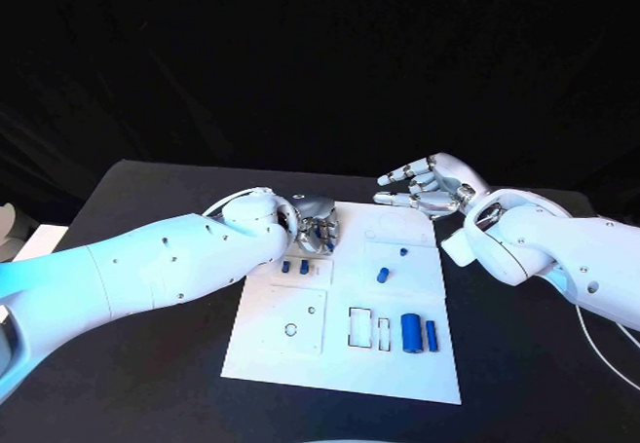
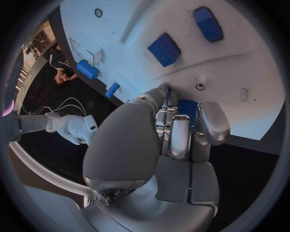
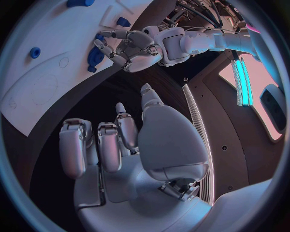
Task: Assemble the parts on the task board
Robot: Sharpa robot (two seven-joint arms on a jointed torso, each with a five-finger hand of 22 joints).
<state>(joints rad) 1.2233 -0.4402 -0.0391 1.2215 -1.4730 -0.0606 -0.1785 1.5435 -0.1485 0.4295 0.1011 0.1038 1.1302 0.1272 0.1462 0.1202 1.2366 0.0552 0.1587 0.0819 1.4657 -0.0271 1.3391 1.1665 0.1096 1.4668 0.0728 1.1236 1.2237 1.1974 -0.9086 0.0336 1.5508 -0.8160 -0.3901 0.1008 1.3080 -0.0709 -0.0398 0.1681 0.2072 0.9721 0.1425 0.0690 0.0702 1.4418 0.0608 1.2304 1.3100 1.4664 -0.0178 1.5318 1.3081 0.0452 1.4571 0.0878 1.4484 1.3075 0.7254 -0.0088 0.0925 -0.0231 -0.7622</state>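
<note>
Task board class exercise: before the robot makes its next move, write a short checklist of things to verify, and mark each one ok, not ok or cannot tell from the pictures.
1. Left hand is over the task board: ok.
2. Left hand has a firm hold on the blue part at its fingertips: cannot tell; fingers hide the contact.
3. Right hand is empty, fingers apart: ok.
4. Right hand is off the board, past its far edge: ok.
5. Two blue cylinders lie side by side near the rectangular slots: ok.
6. Small blue piece lies loose mid-board: ok.

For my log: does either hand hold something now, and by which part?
The left hand curls round a blue part; the exact hold is hidden. The right hand holds nothing.
</note>
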